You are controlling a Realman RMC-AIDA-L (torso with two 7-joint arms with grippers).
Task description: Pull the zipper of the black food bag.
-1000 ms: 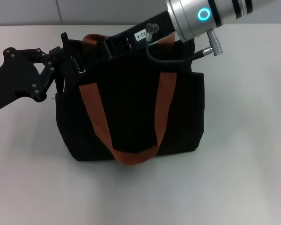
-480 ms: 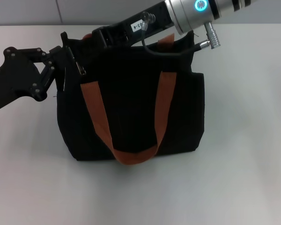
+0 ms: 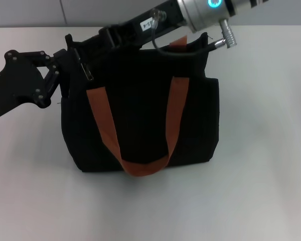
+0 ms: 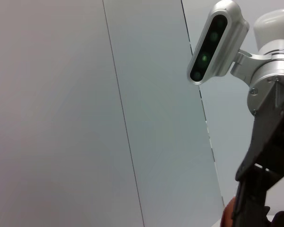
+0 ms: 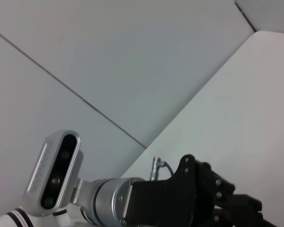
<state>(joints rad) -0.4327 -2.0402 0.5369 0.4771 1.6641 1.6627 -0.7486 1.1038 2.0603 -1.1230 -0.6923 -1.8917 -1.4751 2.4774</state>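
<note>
1. Head view: a white table (image 3: 261, 165) carries the bag (image 3: 140, 120), which stands upright near the middle, its black front panel facing the camera.
2. Two rust-brown straps (image 3: 163, 125) cross that front panel and join in a loop low down; another bit of strap shows at the far top edge, by the right arm.
3. Right arm (image 3: 210, 12) comes in from the upper right, silver with a lit blue ring, and lies across the bag's top edge. Its gripper (image 3: 98, 40) sits over the top left part of the bag, close to the zipper; whether its fingers are apart or closed cannot be told against the black fabric.
4. Left gripper (image 3: 70, 55) reaches in from the left and meets the bag's upper left corner. It is nearly closed, pinching the bag's edge.
5. Zipper (image 3: 88, 75): the small silver tab hangs at the top left of the bag, just beside the left gripper, above the left strap.
6. Wrist views show mostly a grey wall and the other arm's camera housing.
</note>
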